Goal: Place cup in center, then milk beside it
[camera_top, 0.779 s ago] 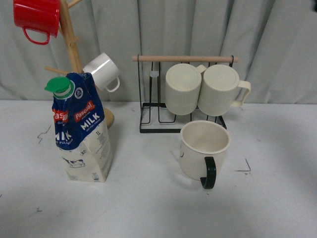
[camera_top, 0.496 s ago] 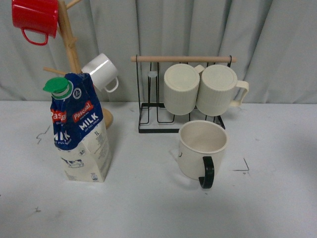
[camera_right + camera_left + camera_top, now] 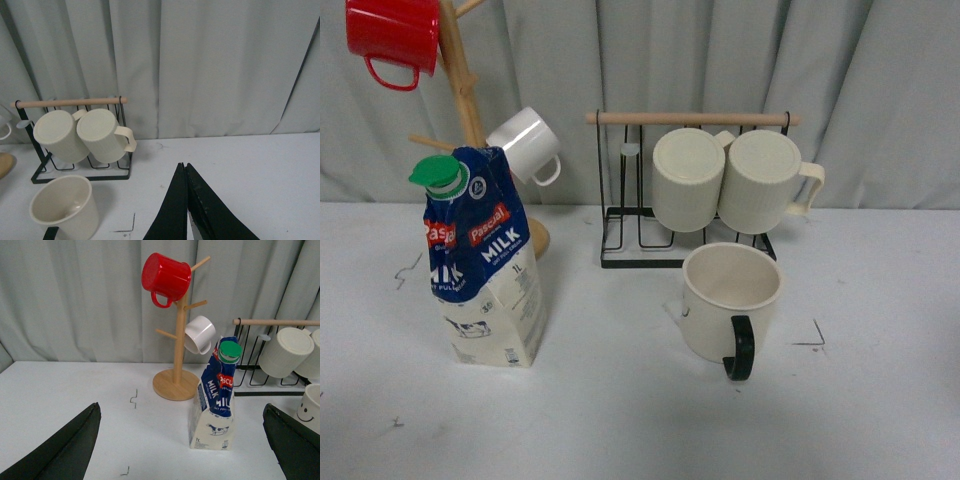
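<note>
In the front view neither arm shows. The cup stands upright on the tabletop just in front of the wire rack, below its right end, with its black handle turned toward the camera. The milk carton stands upright well to the left of the rack and a little nearer the camera. The center, the bare patch in front of the rack framed by black corner marks, has neither thing at its middle. The cup sits close to the mark on the rack's right side.

In the left wrist view the left end effector is spread wide and has hold of nothing. The milk carton stands ahead of it, untouched, off the left end of the rack. The smiley side of the cup peeks in at the frame edge.

In the right wrist view the right end effector has its fingers pressed together and grips nothing. The cup stands in front of the rack, a little apart from it.

The first step, moving the cup, looks not yet begun. The next move likely calls for the right end effector to spread its fingers, reach the cup's rim or handle, close on it and shift it leftward along the rack's front to the middle of the marked patch. The milk comes after that
</note>
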